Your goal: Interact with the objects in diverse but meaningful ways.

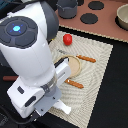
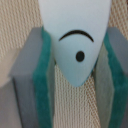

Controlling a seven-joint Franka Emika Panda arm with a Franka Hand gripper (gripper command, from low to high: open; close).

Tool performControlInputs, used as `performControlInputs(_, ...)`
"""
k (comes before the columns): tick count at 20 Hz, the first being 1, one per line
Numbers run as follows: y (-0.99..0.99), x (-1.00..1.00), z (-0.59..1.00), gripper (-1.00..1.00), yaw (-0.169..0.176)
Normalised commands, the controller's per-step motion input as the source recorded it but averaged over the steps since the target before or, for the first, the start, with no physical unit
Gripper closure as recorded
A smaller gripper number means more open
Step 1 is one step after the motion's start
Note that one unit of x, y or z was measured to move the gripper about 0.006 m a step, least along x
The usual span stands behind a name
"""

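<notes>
In the wrist view a white fish-shaped piece [image 2: 75, 45], with a black eye and a curved black line, sits between the green pads [image 2: 42, 85] of my gripper [image 2: 74, 92]. Its wide part reaches both pads and its pointed end lies over the woven mat [image 2: 75, 107]. In the exterior view a bit of the white piece [image 1: 63, 107] shows at the mat's near edge, under the arm, which hides the fingers. A red tomato [image 1: 67, 39] lies on the mat farther back.
A round tan disc [image 1: 72, 65] sits mid-mat, with two orange-brown sticks [image 1: 86, 58] [image 1: 75, 83] beside it. At the back stand a grey pot [image 1: 67, 8], black burner discs [image 1: 89, 18] and a beige bowl [image 1: 122, 16]. A brown handle [image 1: 9, 78] pokes out at the exterior view's left.
</notes>
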Motion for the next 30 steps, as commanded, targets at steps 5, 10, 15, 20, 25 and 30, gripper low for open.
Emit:
performControlInputs(5,0.65,0.32,0.94,1.00,0.000)
performControlInputs(10,0.82,0.41,0.93,1.00,0.000)
performControlInputs(15,0.93,0.40,0.72,1.00,0.001)
performControlInputs(20,0.94,0.39,0.48,1.00,0.007)
performControlInputs(25,0.95,0.35,0.33,1.00,0.018)
performControlInputs(30,0.93,0.28,0.17,1.00,0.027)
